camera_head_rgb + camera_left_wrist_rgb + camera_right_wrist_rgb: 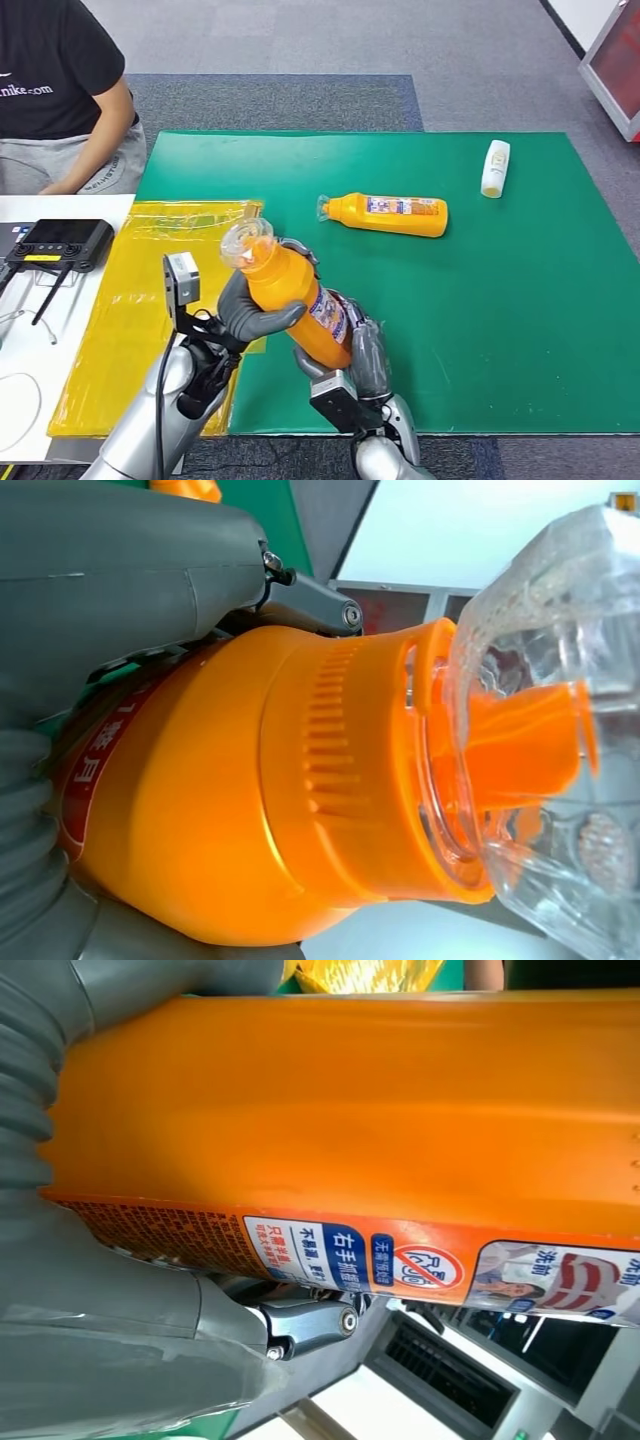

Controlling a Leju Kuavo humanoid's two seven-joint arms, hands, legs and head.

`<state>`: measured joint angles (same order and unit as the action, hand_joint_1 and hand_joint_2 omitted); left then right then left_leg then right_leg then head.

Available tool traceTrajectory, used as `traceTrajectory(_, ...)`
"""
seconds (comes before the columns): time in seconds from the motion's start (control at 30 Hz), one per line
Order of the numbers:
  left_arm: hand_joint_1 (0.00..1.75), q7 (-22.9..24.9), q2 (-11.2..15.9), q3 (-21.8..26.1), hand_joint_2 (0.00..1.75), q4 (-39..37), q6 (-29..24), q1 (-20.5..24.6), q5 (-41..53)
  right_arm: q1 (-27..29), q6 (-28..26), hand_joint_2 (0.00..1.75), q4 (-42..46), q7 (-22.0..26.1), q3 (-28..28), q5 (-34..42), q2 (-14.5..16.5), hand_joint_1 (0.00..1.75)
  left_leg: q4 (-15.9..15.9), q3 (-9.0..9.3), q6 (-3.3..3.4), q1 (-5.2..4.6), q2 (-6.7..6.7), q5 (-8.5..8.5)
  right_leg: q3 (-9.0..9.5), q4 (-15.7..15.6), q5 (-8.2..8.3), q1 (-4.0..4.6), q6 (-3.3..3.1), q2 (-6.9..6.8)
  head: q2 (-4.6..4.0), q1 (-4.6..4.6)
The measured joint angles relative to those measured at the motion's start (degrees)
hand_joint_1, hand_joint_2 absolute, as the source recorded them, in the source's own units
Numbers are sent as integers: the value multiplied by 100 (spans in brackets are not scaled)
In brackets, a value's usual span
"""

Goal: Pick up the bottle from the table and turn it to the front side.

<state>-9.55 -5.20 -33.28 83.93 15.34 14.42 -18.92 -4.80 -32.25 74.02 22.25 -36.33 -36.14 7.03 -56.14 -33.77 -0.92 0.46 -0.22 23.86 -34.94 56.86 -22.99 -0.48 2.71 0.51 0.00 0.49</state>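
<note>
Above the near edge of the green mat (528, 330), orange bottle (298, 300) is held off the table, clear cap tilted up-left. Left hand (253, 315) grasps its neck end, right hand (362, 360) its base. Second orange bottle (389, 214) lies farther back; white bottle (495, 168) far right.

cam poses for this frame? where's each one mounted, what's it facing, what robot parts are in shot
Head view: high on the body, looking forward and down at the green mat; both arms, left hand and right hand gripping the held bottle.
Left wrist view: behind the left hand, facing the bottle's clear cap.
Right wrist view: behind the right hand, facing the bottle's label.
All share the held bottle.
</note>
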Motion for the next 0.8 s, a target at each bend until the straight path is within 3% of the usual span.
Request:
traceTrajectory(0.07,175,5,22,5,175,0,-20,-17,15,20,-4,175,6,0,9,24,-4,92,0,0,0,0,0,0,0,0,0,0,0,0,0,0)
traceTrajectory(0.17,175,7,48,13,175,0,-75,-20,86,34,22,175,8,0,16,109,-5,21,0,0,0,0,0,0,0,0,0,0,0,0,0,-1)
traceTrajectory(0.23,175,9,87,43,175,0,-152,-20,198,54,60,175,13,20,23,189,-5,0,0,0,0,0,0,0,0,0,0,0,0,1,0,1)
traceTrajectory(0.5,175,64,534,756,175,-57,-440,-51,821,87,-31,175,198,208,100,229,13,0,0,-14,-13,4,0,-18,-27,13,5,5,-11,-1,0,-1)
traceTrajectory(0.8,175,63,668,1072,175,-55,-515,-32,1069,85,-131,175,198,212,113,244,63,0,-1,-17,-13,1,-1,-18,-29,15,7,2,-10,-2,0,0)
